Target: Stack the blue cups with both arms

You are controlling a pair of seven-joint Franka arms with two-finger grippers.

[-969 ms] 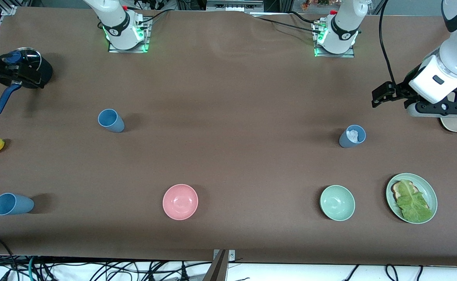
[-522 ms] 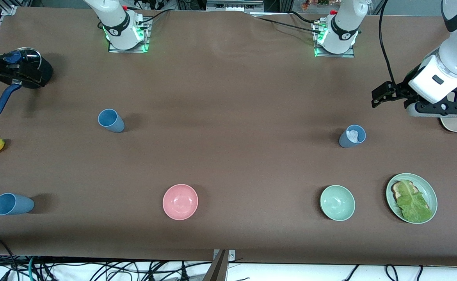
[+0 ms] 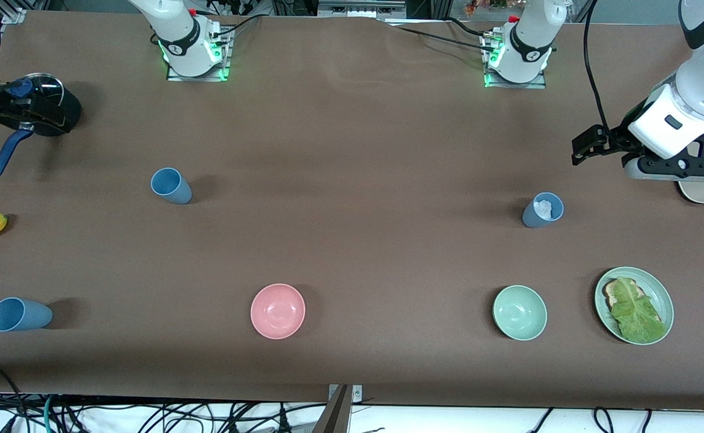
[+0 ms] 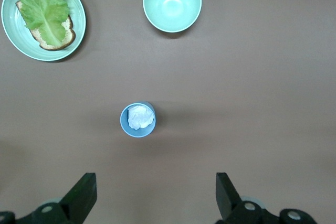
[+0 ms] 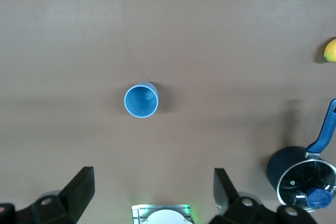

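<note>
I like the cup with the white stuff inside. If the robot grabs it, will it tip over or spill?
The blue cup holding a crumpled white wad stands upright and looks taller than wide, so a sideways nudge could probably tip it. It seems light, likely plastic. The white wad looks like paper, so it might tumble out rather than spill.

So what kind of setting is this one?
Likely a robotics lab bench, not a kitchen: two arm bases bolted to a brown-covered table, loose cables below its edge, and tableware laid out as props.
</note>
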